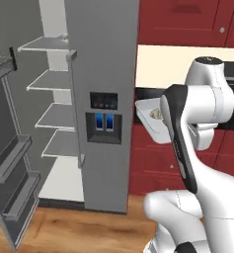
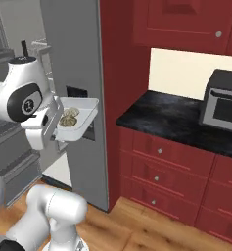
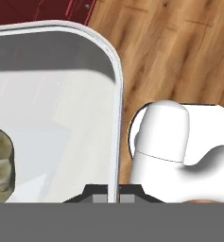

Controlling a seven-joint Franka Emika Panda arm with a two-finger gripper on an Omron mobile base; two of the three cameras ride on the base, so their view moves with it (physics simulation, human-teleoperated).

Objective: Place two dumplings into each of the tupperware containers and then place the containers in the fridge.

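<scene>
While clamped on its rim, the fingers (image 3: 113, 193) hold the tupperware container (image 3: 61, 108) aloft with dumplings (image 2: 68, 117) inside.

No readable text anywhere.
Fridge (image 1: 101, 74) dispenser panel (image 1: 104, 117), centre of left base view, has blurred blue and dark marks only; microwave (image 2: 224, 103) unlabelled.

A smooth, white, faintly translucent plastic tupperware container (image 2: 84, 116) beside the matt grey fridge (image 2: 76, 59); glossy red cabinets (image 2: 166, 166), speckled black stone-look tabletop (image 2: 161, 115), and grained wood floor (image 3: 179, 52).
</scene>
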